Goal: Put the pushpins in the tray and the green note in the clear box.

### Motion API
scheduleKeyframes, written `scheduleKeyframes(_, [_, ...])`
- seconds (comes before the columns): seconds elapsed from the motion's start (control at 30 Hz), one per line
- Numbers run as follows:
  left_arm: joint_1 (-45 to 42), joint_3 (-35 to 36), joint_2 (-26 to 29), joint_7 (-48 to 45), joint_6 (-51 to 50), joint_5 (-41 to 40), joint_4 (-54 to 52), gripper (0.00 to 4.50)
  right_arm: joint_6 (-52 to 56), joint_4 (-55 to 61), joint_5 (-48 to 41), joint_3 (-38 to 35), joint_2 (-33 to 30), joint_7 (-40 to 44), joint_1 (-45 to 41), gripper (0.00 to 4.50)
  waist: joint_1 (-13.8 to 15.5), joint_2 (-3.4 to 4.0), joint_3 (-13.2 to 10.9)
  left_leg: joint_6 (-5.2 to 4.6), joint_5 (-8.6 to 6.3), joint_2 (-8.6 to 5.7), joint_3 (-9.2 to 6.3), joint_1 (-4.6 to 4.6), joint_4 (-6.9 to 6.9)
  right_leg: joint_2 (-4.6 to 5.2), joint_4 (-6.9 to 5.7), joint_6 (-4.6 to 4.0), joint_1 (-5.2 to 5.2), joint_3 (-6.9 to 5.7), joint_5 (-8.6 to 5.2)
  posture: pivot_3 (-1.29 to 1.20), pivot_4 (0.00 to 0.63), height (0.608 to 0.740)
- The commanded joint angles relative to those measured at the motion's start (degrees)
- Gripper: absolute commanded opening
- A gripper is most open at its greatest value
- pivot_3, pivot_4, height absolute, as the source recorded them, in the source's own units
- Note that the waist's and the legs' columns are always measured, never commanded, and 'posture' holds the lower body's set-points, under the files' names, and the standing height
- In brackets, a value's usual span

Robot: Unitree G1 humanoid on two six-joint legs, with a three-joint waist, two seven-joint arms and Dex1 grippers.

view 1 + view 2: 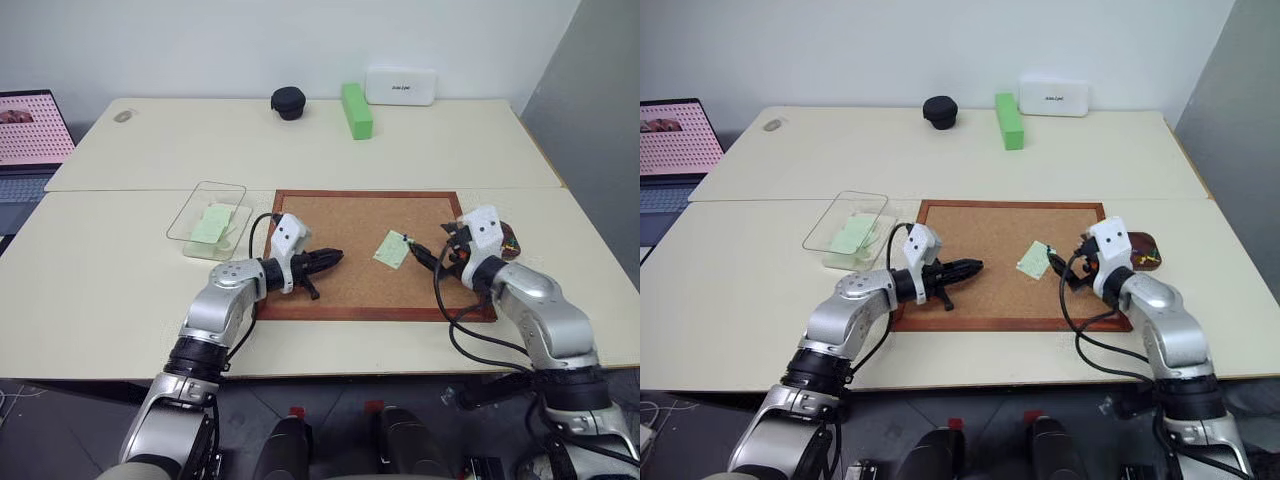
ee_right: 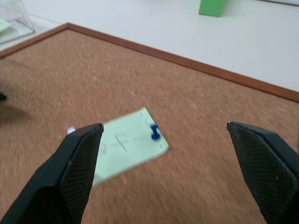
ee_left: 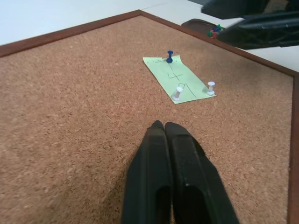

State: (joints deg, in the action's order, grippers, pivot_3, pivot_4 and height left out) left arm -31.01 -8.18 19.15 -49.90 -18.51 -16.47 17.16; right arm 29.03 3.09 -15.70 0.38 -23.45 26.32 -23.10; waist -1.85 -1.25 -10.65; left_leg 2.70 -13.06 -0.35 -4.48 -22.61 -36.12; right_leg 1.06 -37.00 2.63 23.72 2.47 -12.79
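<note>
The green note point(image 1: 393, 249) lies on the cork board point(image 1: 340, 215), pinned by a blue pushpin point(image 3: 169, 57) and two white pushpins point(image 3: 178, 93). My left gripper point(image 1: 335, 259) is shut and empty, low over the board, pointing at the note from a short way off. Just right of the note, my right gripper point(image 1: 425, 255) stands wide open, and in its wrist view the blue pushpin point(image 2: 154, 132) sits between the fingers. The maroon tray point(image 1: 1145, 250) with coloured pins sits behind that wrist. The clear box point(image 1: 207, 222), left of the board, holds another pale-green slip.
A bright-green block point(image 1: 356, 110), a white box point(image 1: 400, 86) and a black round object point(image 1: 289, 103) stand at the table's far side. A laptop point(image 1: 30, 140) sits at the far left. The table's right edge runs close to the tray.
</note>
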Motion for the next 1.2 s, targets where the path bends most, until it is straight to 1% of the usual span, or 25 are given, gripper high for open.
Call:
scheduleKeyframes(0.03, [-2.26, -0.86, -1.81, -0.81, 2.22, 1.27, 1.63, 0.02, -3.11, -3.26, 1.34, 0.08, 1.47, -0.14, -2.71, 4.50, 0.01, 0.00, 0.00, 0.00, 0.00, -0.01, 0.00, -0.01, 0.00, 0.00, 0.00, 0.00, 0.00, 0.00, 0.00, 0.00, 0.150, 0.740])
scheduleKeyframes(0.23, [-3.06, -3.84, -3.31, -0.91, 2.11, 5.75, 8.63, 0.02, -5.27, -11.96, 1.24, -0.40, 4.40, 0.34, -6.10, 4.50, -0.01, 0.01, 0.01, 0.00, 0.00, -0.02, -0.01, 0.00, 0.00, 0.01, -0.01, -0.01, -0.01, 0.00, 0.01, 0.00, 0.150, 0.740])
scheduleKeyframes(0.37, [-2.94, -5.28, -3.23, -2.48, 2.01, 7.27, 9.87, 0.02, -8.17, -16.99, 2.37, -0.08, 4.76, 0.84, -8.09, 4.50, -0.01, 0.07, 0.04, 0.00, 0.00, -0.02, 0.00, 0.24, 0.00, 0.01, -0.04, 0.00, -0.21, 0.00, 0.01, 0.00, 0.150, 0.740])
scheduleKeyframes(0.57, [-3.61, -3.82, -4.31, -1.78, 2.12, 7.04, 10.57, 0.02, -11.43, -22.96, 3.38, 0.15, 5.81, 1.65, -10.36, 4.50, -0.01, 0.09, 0.06, 0.00, 0.00, -0.02, -0.01, 0.32, 0.00, 0.01, -0.04, 0.00, -0.28, 0.00, 0.01, 0.00, 0.150, 0.740])
scheduleKeyframes(0.67, [-4.55, -3.21, -4.84, -1.50, 1.92, 6.89, 10.51, 0.00, -13.13, -24.84, 4.22, 0.86, 5.88, 2.92, -10.90, 4.00, 0.10, 0.10, 0.06, 0.00, 0.00, -0.03, -0.01, 0.32, 0.00, 0.02, -0.04, 0.01, -0.29, 0.00, 0.01, 0.00, 0.150, 0.740])
scheduleKeyframes(0.77, [-5.15, -2.81, -4.91, -1.44, 2.02, 7.04, 10.90, 0.00, -14.44, -26.14, 4.14, 0.98, 6.35, 4.31, -11.06, 3.19, 0.12, 0.10, 0.06, -0.01, 0.00, -0.06, -0.01, 0.32, -0.04, 0.04, -0.03, 0.03, -0.33, 0.01, 0.02, 0.00, 0.150, 0.740])
scheduleKeyframes(0.83, [-5.32, -2.53, -4.77, -1.18, 2.43, 7.33, 11.66, 0.00, -15.27, -26.65, 4.51, 1.34, 6.45, 4.94, -11.05, 2.85, 0.11, 0.10, 0.06, -0.01, 0.00, -0.06, -0.02, 0.33, -0.04, 0.04, -0.04, 0.04, -0.33, 0.01, 0.03, 0.00, 0.150, 0.740])
scheduleKeyframes(1.0, [-4.82, -2.39, -4.31, -1.25, 2.65, 7.51, 11.76, 0.00, -16.52, -28.80, 5.67, 1.16, 6.85, 4.84, -11.54, 1.68, 0.05, 0.11, 0.07, -0.01, 0.00, -0.05, -0.02, 0.38, -0.04, 0.04, -0.06, 0.04, -0.35, 0.01, 0.03, 0.00, 0.150, 0.740])
scheduleKeyframes(1.03, [-4.75, -2.48, -4.28, -1.26, 2.65, 7.57, 11.60, 0.00, -16.69, -29.03, 5.69, 1.01, 6.91, 4.91, -11.63, 1.61, 0.03, 0.11, 0.07, -0.01, 0.00, -0.05, -0.02, 0.39, -0.04, 0.03, -0.06, 0.03, -0.36, 0.01, 0.03, 0.00, 0.150, 0.740])
scheduleKeyframes(1.07, [-4.76, -2.49, -4.35, -1.17, 2.72, 7.60, 11.49, 0.00, -16.70, -29.25, 5.48, 0.70, 7.04, 4.90, -11.74, 1.26, 0.03, 0.11, 0.07, -0.01, 0.00, -0.04, -0.02, 0.41, -0.03, 0.03, -0.07, 0.03, -0.36, 0.01, 0.03, 0.00, 0.150, 0.740])
scheduleKeyframes(1.13, [-4.95, -2.41, -4.60, -0.90, 2.78, 7.64, 11.53, 0.00, -16.78, -29.58, 5.30, 0.42, 7.13, 4.86, -11.88, 0.93, 0.01, 0.11, 0.07, -0.01, 0.00, -0.04, -0.02, 0.43, -0.03, 0.02, -0.07, 0.03, -0.37, 0.01, 0.02, 0.00, 0.150, 0.740])
scheduleKeyframes(1.2, [-5.14, -2.41, -4.85, -0.69, 2.83, 7.75, 11.75, 0.00, -16.89, -29.73, 5.42, 0.32, 7.12, 4.85, -11.96, 0.42, -0.01, 0.11, 0.07, -0.01, 0.00, -0.04, -0.02, 0.44, -0.02, 0.02, -0.07, 0.03, -0.38, 0.01, 0.02, 0.00, 0.150, 0.740])
